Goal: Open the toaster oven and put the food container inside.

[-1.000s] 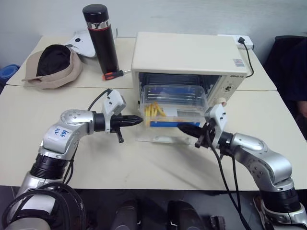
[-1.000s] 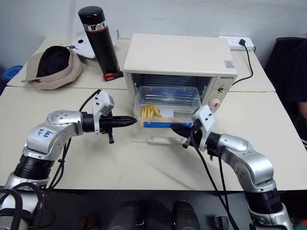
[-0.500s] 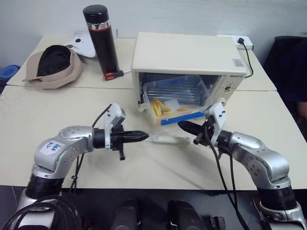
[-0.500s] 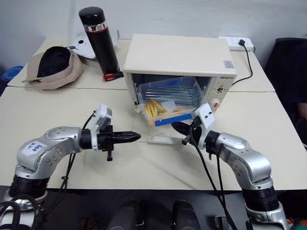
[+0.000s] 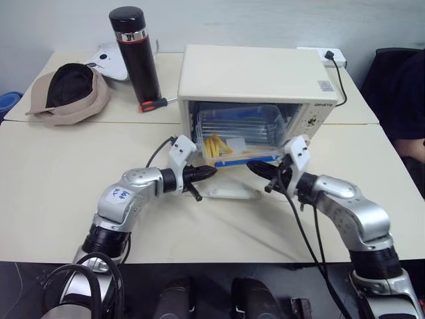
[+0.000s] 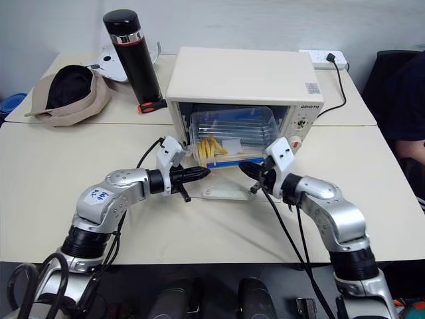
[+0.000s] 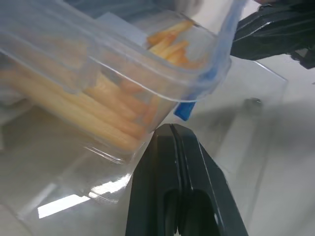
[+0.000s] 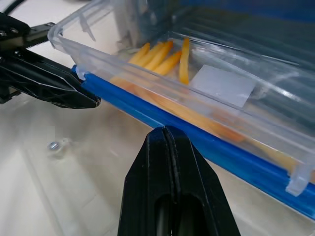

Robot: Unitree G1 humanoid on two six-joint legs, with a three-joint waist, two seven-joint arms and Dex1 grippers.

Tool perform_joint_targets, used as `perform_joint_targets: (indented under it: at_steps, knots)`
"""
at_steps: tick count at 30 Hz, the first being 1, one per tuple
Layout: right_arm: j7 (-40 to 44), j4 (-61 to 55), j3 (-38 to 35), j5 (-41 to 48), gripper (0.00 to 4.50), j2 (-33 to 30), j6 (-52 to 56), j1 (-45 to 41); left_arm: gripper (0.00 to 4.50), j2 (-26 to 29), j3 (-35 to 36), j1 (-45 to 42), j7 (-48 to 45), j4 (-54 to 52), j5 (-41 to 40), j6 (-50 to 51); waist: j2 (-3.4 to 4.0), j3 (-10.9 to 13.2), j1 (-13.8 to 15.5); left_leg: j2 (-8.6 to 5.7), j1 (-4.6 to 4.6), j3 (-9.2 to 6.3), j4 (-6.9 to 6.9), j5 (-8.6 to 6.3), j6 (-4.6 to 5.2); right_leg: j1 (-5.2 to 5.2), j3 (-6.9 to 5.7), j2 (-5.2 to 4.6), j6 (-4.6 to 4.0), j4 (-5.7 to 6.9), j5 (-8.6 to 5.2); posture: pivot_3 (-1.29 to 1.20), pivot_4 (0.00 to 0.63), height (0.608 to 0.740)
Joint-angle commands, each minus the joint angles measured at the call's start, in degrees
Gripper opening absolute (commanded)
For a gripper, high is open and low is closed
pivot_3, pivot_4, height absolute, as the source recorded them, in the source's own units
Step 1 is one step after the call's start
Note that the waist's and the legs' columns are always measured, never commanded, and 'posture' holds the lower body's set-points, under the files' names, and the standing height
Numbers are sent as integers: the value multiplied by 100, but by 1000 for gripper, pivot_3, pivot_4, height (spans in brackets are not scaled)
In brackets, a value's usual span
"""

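The cream-white toaster oven (image 5: 255, 72) stands with its glass door (image 5: 229, 191) dropped flat on the table. The clear food container (image 5: 239, 126), holding yellow-orange strips, sits in the oven's mouth with its blue front clip (image 8: 197, 142) at the opening. My left gripper (image 5: 211, 171) is shut and its tip (image 7: 171, 129) is against the container's front left corner. My right gripper (image 5: 252, 167) is also shut, with its tip (image 8: 165, 132) at the blue clip. Both grippers hover just above the door glass and hold nothing.
A tall black flask (image 5: 136, 52) stands behind and left of the oven, with a red-handled screwdriver (image 5: 156, 103) at its foot. A tan cap (image 5: 66, 90) lies at the far left. The oven's black cord (image 5: 342, 80) runs to a power strip (image 5: 331, 56).
The container, which stood half out on the door and then skewed, now lies deeper in the oven. My left gripper moved right to its corner and the right gripper moved forward.
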Motion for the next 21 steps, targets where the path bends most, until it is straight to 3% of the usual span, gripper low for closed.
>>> perform_joint_targets:
  at_steps: [1, 7, 10, 16, 21]
  knots:
    - [-139, 317, 68, -372, 10, 139, -364, -183, 0, -253, 277, -264, 400, 273, 237, -375, 0, 0, 10, -1, 0, 0, 1, 0, 0, 1, 0, 0, 0, 0, 0, 0, 150, 740]
    - [-385, 1223, 114, -808, 10, 734, -931, -771, 0, -994, 952, -1063, 1403, 1566, 511, -1082, 0, 0, -6, -1, -3, 1, 2, 2, 0, -3, -7, 2, 0, 5, 0, 0, 150, 740]
    - [-457, 1594, 101, -1000, 10, 922, -1213, -1004, 0, -1122, 1083, -1278, 1449, 1977, 547, -1227, 0, 0, -8, -1, -3, 2, 4, 3, 1, -3, -16, 2, 1, 6, 0, 0, 150, 740]
    - [-550, 2055, 48, -1239, 10, 1100, -1541, -1317, 0, -1055, 976, -1220, 1004, 1832, 461, -1168, 0, 0, -13, -2, -3, 3, 4, 5, -1, -3, -19, 4, 1, 8, 0, 0, 150, 740]
    - [-589, 2032, -141, -1227, 10, 1071, -1589, -1395, 0, -495, 818, -768, 91, 879, 145, -684, 0, 0, -54, 1, -1, 9, -4, 7, -5, -9, -16, 7, 1, 9, 0, 0, 150, 740]
